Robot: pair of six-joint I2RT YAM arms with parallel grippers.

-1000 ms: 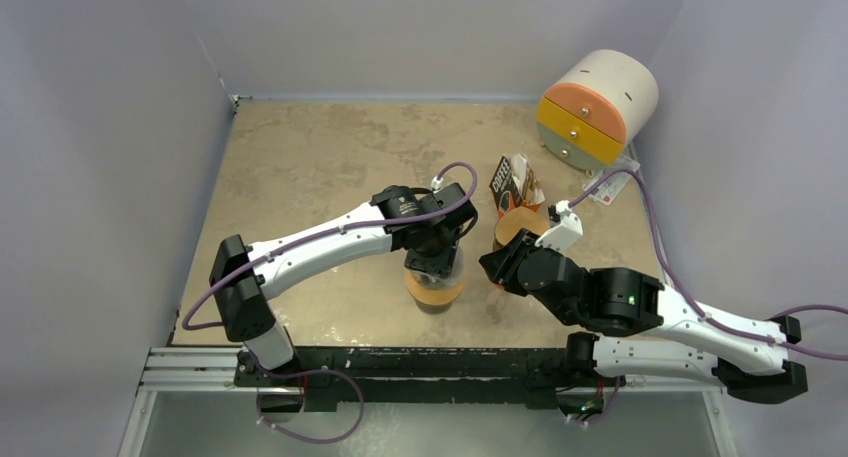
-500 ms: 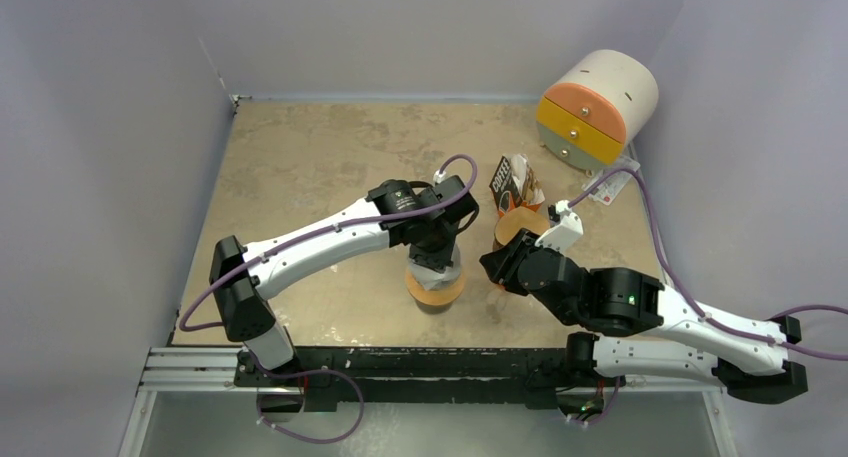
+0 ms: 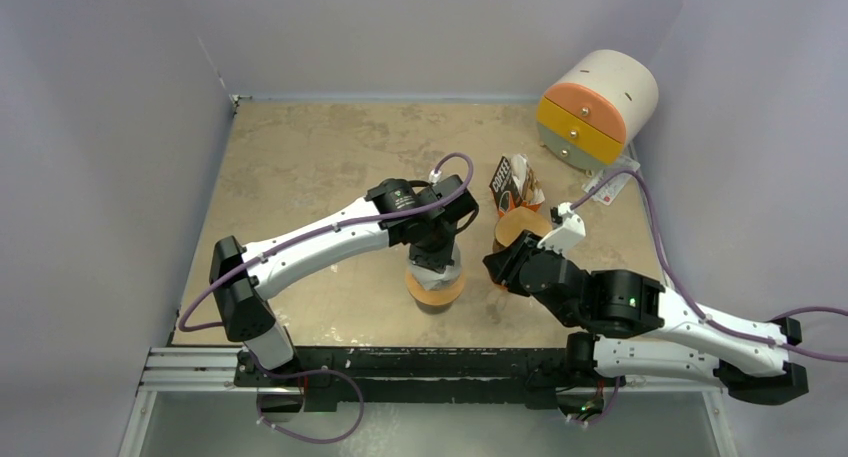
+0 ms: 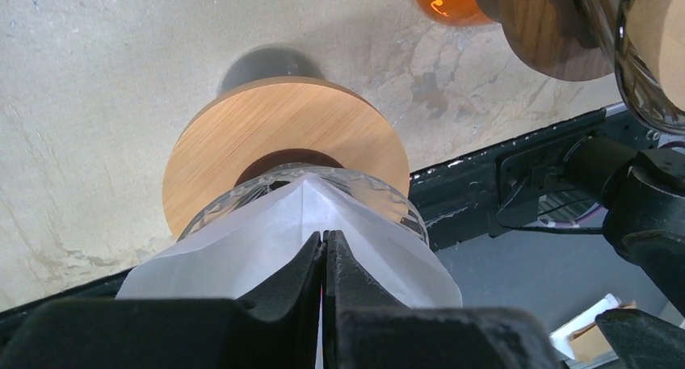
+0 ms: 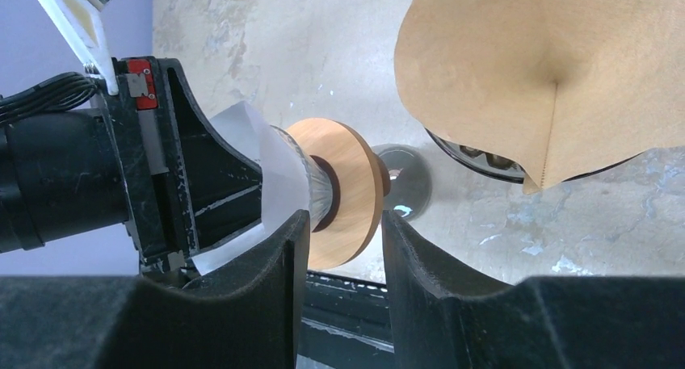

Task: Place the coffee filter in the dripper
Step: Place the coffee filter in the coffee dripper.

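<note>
A glass dripper with a round wooden collar (image 3: 436, 294) stands near the table's front middle. My left gripper (image 3: 434, 269) is right above it, shut on a white paper coffee filter (image 4: 242, 244). The filter's lower part sits inside the glass rim (image 4: 380, 198) above the collar (image 4: 266, 135). My right gripper (image 3: 500, 270) is open and empty just right of the dripper. In the right wrist view the collar (image 5: 343, 191) shows beyond the gap between the fingers, with the white filter (image 5: 262, 147) to the left of it.
A second dripper (image 3: 520, 225) holding a brown filter (image 5: 549, 70) stands behind my right gripper. A coffee filter pack (image 3: 512, 182) stands further back. A round drawer unit (image 3: 595, 107) is at the back right. The black front rail (image 3: 400, 362) is close in front of the dripper.
My left gripper has closed on the white filter and risen slightly over the dripper. My right gripper has barely moved.
</note>
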